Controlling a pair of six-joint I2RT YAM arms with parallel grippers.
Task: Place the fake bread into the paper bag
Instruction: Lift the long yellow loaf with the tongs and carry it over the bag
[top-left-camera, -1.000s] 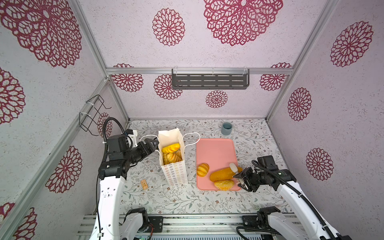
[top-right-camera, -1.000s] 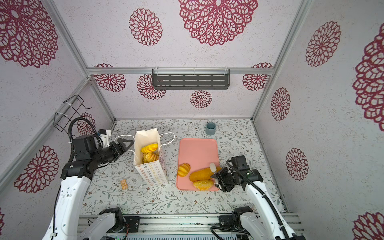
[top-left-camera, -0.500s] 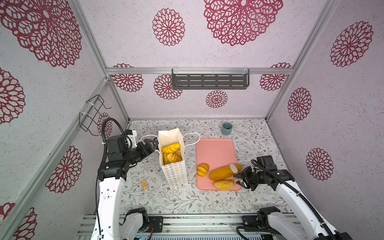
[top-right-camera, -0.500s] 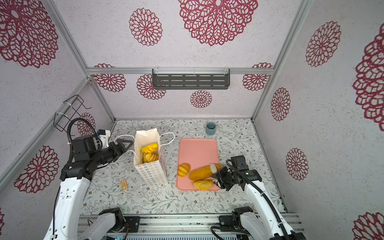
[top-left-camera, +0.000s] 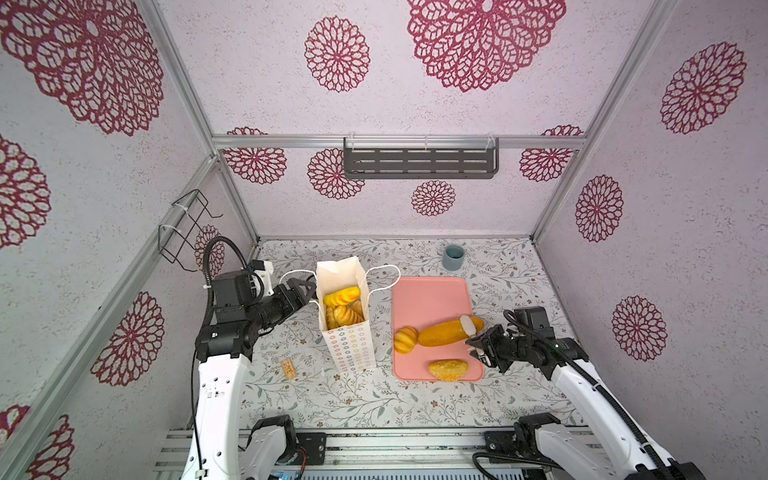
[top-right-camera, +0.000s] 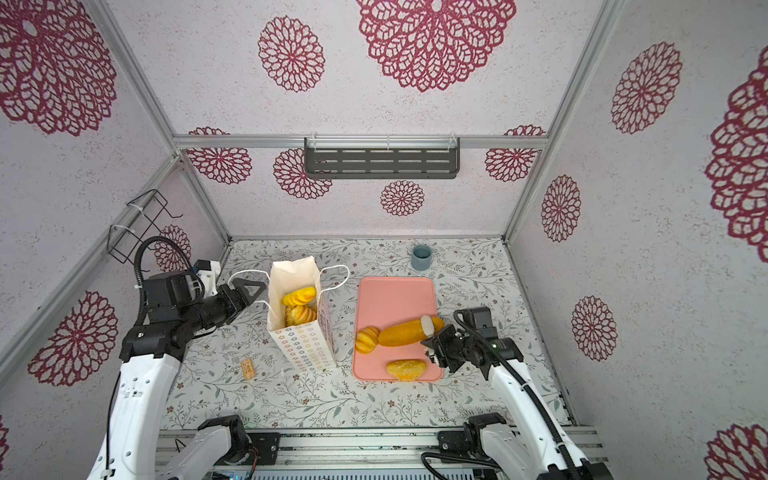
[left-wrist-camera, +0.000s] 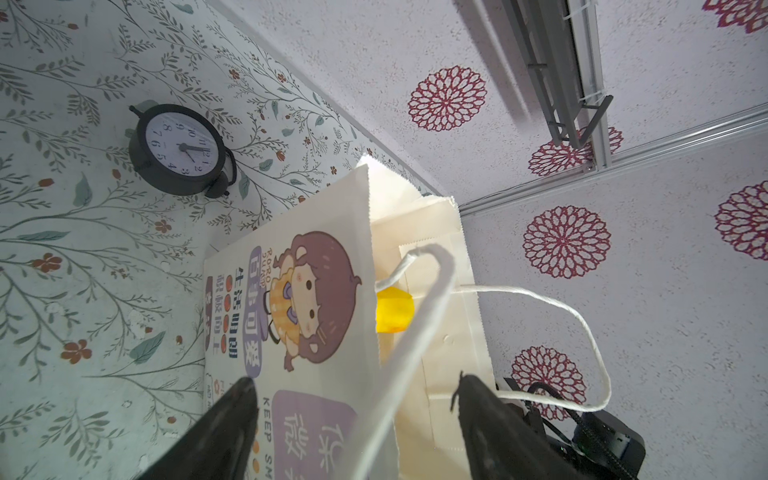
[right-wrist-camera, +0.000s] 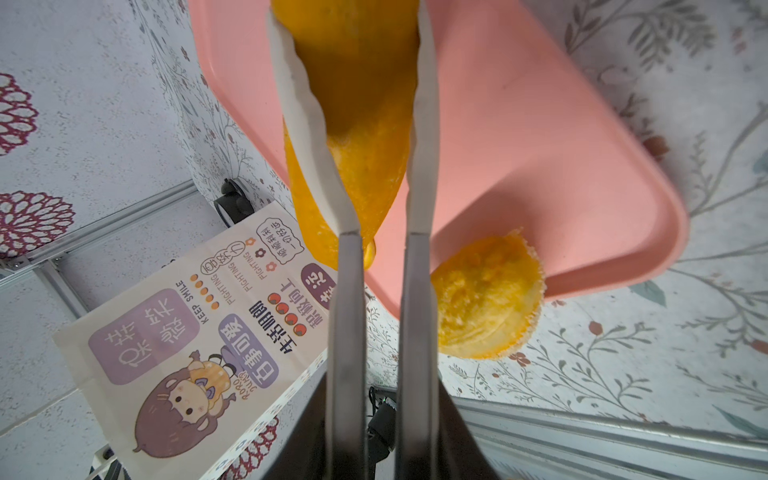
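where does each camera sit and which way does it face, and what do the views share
Top views: high over the front edge, looking down and back over the table; both top views show the left arm and right arm.
Left wrist: on the left arm, facing the paper bag; open left gripper shows.
Right wrist: on the right arm, facing along the long loaf over the pink tray; right gripper shut on it.
Shared: every view shows the paper bag.

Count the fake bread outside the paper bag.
3, all at the pink tray: long loaf in the right gripper's jaws, ridged bun beside it, flat oval piece at the near edge.
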